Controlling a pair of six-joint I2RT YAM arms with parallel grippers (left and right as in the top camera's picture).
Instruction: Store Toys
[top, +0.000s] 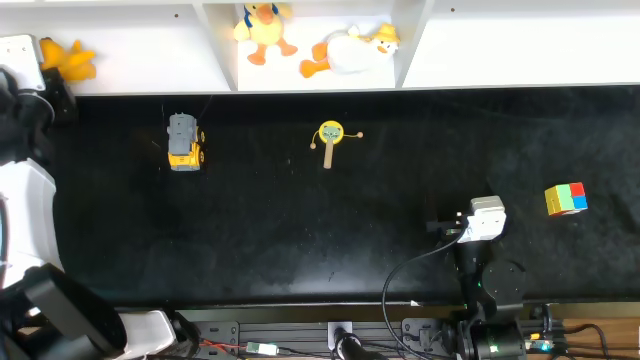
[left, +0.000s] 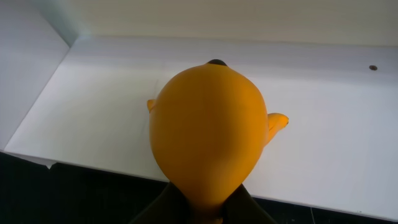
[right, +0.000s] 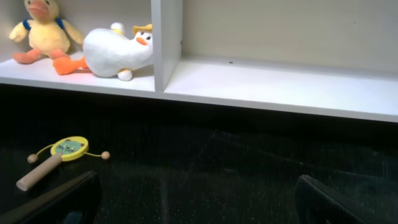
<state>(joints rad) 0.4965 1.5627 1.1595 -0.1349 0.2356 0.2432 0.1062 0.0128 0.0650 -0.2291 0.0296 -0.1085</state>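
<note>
My left gripper (left: 208, 210) is shut on a round orange toy (left: 208, 137), which it holds over the white floor of the shelf's left compartment (left: 329, 149). From above, that orange toy (top: 70, 58) is at the far left of the shelf. A yellow and grey toy truck (top: 184, 142), a green rattle drum (top: 330, 138) and a coloured cube (top: 565, 199) lie on the black table. My right gripper (right: 196, 205) is open and raised over the table at the right front, well short of the rattle drum (right: 59, 155).
A yellow duck plush (top: 262, 28) and a white goose plush (top: 350, 50) lie in the shelf's middle compartment. White dividers (right: 166, 43) separate the compartments. The right compartment floor (right: 280, 87) is bare. Cables run along the table's front edge.
</note>
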